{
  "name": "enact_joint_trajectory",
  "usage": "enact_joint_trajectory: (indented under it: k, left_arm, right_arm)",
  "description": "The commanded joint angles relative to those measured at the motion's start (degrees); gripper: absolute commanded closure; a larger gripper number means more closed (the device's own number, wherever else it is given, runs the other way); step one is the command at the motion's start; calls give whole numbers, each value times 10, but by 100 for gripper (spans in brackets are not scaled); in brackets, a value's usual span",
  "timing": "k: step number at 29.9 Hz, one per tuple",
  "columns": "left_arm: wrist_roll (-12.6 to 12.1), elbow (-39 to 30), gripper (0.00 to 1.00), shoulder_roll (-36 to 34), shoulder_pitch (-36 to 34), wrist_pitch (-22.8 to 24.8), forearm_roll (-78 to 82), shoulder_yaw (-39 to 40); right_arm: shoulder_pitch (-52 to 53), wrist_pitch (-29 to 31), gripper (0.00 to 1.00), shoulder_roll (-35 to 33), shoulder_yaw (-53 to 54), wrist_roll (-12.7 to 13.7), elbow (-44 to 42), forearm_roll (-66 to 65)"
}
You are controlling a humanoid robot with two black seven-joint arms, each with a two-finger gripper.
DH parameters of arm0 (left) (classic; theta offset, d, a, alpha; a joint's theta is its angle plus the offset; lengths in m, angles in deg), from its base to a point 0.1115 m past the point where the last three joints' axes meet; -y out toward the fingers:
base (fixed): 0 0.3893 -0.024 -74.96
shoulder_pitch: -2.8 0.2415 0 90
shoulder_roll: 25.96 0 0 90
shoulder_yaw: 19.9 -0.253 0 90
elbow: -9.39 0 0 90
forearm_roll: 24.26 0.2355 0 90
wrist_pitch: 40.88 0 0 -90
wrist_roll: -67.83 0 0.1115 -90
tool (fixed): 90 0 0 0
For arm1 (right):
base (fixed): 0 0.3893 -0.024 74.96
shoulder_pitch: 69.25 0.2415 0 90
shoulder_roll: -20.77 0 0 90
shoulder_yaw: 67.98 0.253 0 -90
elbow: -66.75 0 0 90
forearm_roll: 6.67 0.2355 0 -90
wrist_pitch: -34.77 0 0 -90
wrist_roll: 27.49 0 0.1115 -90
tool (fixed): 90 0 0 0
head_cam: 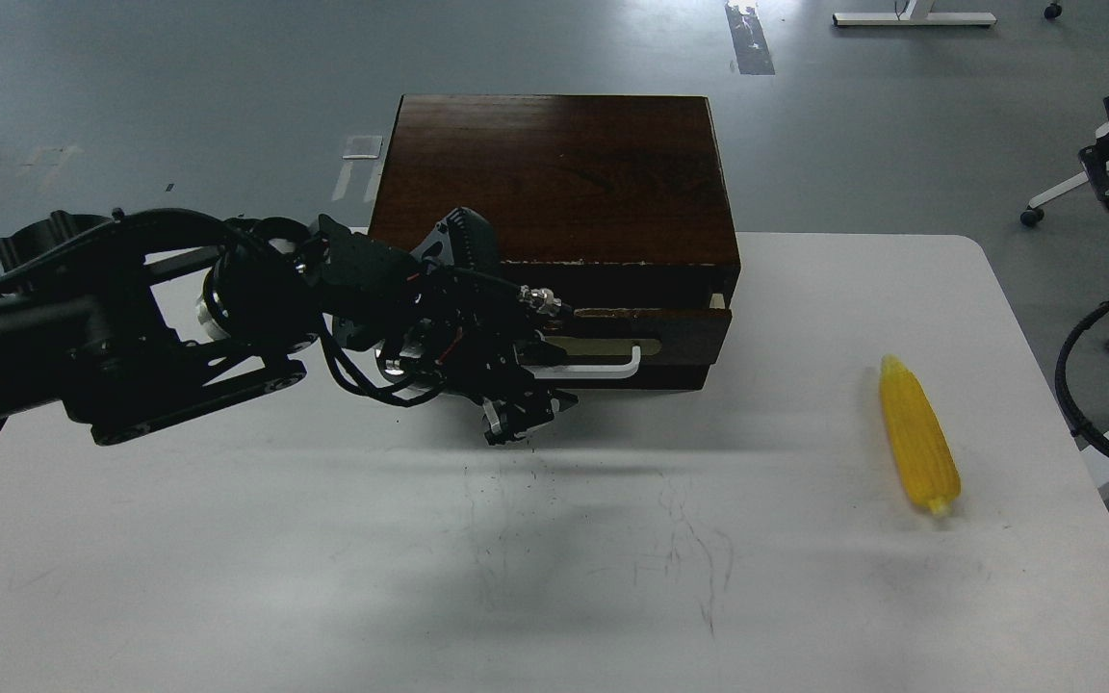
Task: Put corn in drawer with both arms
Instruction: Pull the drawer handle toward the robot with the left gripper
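At the wooden box's [554, 173] near face, the left gripper [540, 380], its grip unreadable, meets the drawer's [680, 337] white handle [603, 369], likely needing a pull; corn [918, 435] waits right.

A white table [227, 597] with rounded corners stands on a grey, glossy floor [179, 87] that catches soft reflections of light. Faint dark scratches mark the tabletop; a white frame base [913, 17] and a wheeled white chair base [1060, 197] stand behind

Left end effector [526, 409] sits at the drawer [651, 351] handle [603, 368]; corn [918, 435] lies well apart.
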Motion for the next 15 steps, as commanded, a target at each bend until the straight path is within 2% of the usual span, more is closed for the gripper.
enact_joint_trajectory:
  k: [1, 15]
  left_arm:
    - [0, -8, 55, -5, -1, 4, 1, 1]
    - [0, -23, 57, -19, 0, 6, 0, 0]
  right_arm:
    - [0, 0, 0, 0, 0, 0, -1, 0]
    - [0, 0, 0, 0, 0, 0, -1, 0]
